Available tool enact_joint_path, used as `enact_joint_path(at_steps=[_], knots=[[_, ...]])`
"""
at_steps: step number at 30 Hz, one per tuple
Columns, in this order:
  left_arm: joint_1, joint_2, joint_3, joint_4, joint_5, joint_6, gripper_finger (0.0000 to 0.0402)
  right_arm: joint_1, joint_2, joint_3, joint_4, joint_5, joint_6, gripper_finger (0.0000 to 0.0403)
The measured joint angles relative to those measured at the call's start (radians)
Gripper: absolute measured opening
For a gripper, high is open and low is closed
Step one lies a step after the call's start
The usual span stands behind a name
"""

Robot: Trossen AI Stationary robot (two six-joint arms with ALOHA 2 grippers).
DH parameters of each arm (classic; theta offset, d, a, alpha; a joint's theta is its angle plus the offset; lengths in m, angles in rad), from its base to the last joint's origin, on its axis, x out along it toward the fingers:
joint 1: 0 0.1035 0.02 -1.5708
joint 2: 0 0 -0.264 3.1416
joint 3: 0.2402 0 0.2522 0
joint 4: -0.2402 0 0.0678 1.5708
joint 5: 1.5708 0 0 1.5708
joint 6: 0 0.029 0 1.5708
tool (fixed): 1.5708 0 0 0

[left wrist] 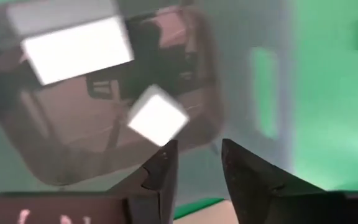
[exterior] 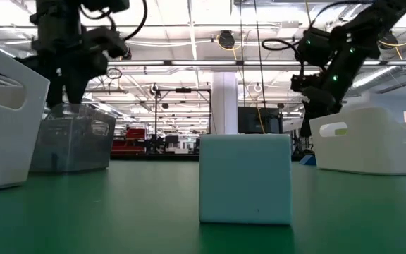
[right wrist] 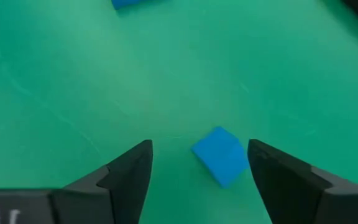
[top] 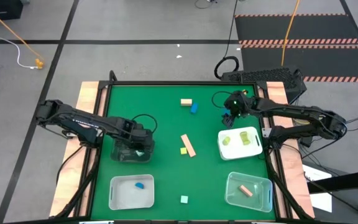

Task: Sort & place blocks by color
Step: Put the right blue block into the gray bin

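1. High view is giving me the green table (top: 166, 124) filling the middle, with both dark arms reaching in from the sides.
2. I am seeing four bins on it: a dark clear bin (top: 132, 151) under the left arm, a white tray (top: 131, 192) at the near left, a white tray (top: 240, 143) on the right, and a clear tray (top: 248, 190) at the near right.
3. I am watching the left pincer (left wrist: 194, 163) hanging over the dark clear bin, its fingers standing slightly apart with nothing between them; two pale mint blocks (left wrist: 158, 117) are lying in the bin below.
4. I am watching the right pincer (right wrist: 197, 163) hovering low over the table's far right, fingers spread wide on either side of a small blue block (right wrist: 220, 155) that is lying on the green, not gripped.
5. I am noting the sorted pieces: a blue block (top: 140, 185) in the near-left tray, yellow-green blocks (top: 247, 137) in the right white tray, a salmon block (top: 246, 190) in the clear tray.
6. I am counting loose ones on the table: a salmon bar (top: 188, 145) touching a yellow-green cube (top: 183, 150) at centre, a tan block (top: 186, 102) beside another blue one (top: 194, 108) farther back, and a mint cube (top: 184, 199) at the near edge.
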Motion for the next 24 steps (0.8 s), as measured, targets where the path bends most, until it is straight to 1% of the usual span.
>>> enact_joint_path(at_steps=[2, 4, 9, 15, 18, 22, 24], knots=[[0.000, 0.000, 0.035, 0.000, -0.019, 0.031, 0.0137, -0.012, 0.000, 0.046, -0.052, 0.000, -0.050, 0.0258], [0.000, 0.000, 0.076, 0.000, -0.054, 0.069, 0.0147, -0.029, 0.000, 0.067, -0.065, 0.000, -0.085, 0.0258], [0.000, 0.000, 0.187, 0.005, -0.159, 0.165, 0.0167, -0.090, 0.026, 0.070, -0.086, 0.000, -0.169, 0.0258], [0.000, -0.001, 0.296, 0.022, -0.268, 0.257, 0.0179, -0.122, 0.067, 0.070, -0.090, -0.001, -0.404, 0.0258], [0.000, -0.002, 0.330, 0.026, -0.297, 0.285, 0.0179, -0.125, 0.085, 0.070, -0.079, 0.000, -0.464, 0.0258], [0.000, -0.002, 0.344, 0.025, -0.317, 0.290, 0.0179, -0.125, 0.131, 0.070, -0.073, -0.002, -0.492, 0.0258], [0.000, -0.002, 0.344, 0.024, -0.318, 0.291, 0.0180, -0.125, 0.164, 0.070, -0.058, -0.022, -0.495, 0.0258]])
